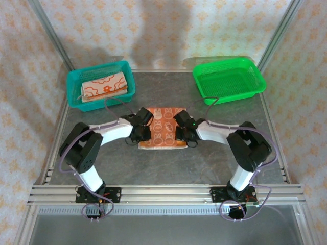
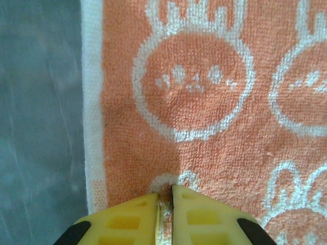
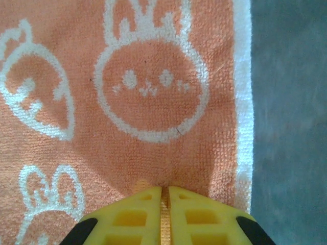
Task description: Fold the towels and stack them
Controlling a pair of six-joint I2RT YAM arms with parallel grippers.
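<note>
An orange towel printed with white bunny faces lies flat in the middle of the table. My left gripper is at its left edge. In the left wrist view the yellow fingertips are shut, pinching a ridge of the orange towel just inside its white hem. My right gripper is at the right edge. Its yellow fingertips are likewise shut on a pinch of the towel. More folded towels, orange and cream, lie in the teal basket.
A teal basket stands at the back left and a green mesh basket at the back right. Grey table surface lies between the towel and the arm bases. Metal frame posts rise at the back corners.
</note>
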